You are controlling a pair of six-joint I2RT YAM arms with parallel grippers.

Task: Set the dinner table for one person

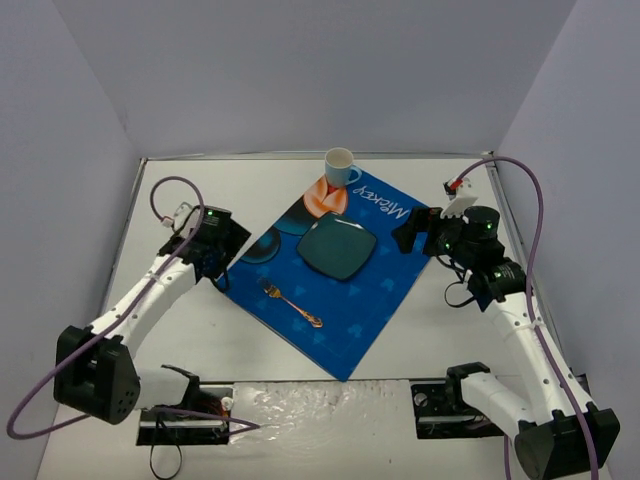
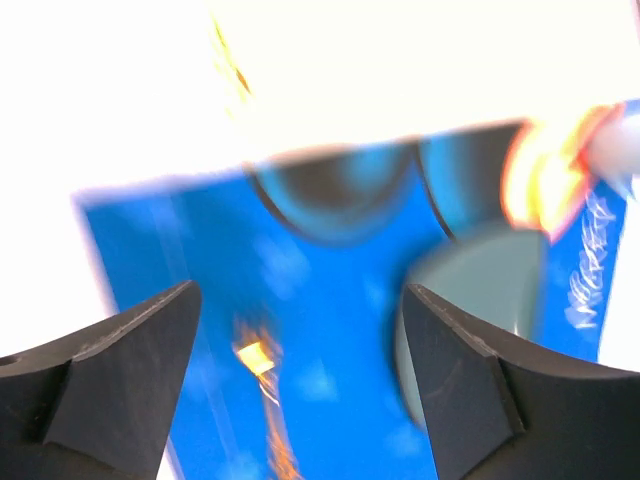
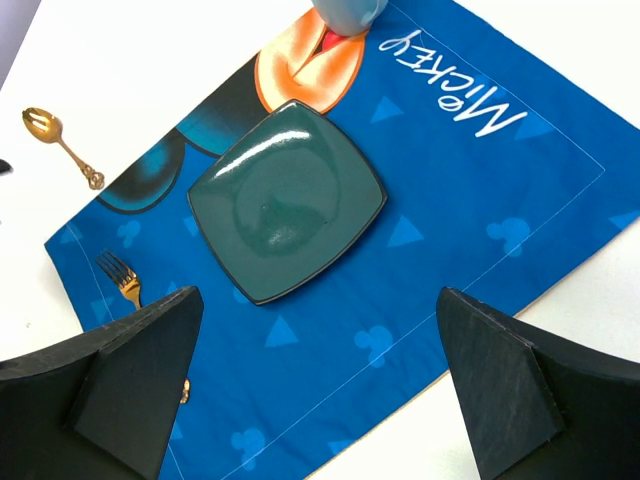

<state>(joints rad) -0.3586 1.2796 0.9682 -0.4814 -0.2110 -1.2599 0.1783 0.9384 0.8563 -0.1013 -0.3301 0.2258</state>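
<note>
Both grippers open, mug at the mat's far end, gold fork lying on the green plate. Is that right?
Not quite: the gold fork lies on the blue mat, apart from the green plate, as the top external view shows. The rest holds.

Green plate (image 3: 287, 202) on blue mat (image 3: 480, 230) (gold fork (image 3: 122, 278) alongside, spoon (image 3: 62, 145) off mat).

Three plain walls box me in: a back wall (image 1: 320, 70), a left wall (image 1: 50, 180) and a right wall (image 1: 590, 110), all bare, flat, pale lavender-grey. They rise from the edges of my white table (image 1: 200, 335), whose thin metal rim (image 1: 250, 157) runs along the far side. The light is bright and even. The table's near strip (image 1: 320, 410) shines with rippled glare, and my left wrist view washes out to white.
</note>
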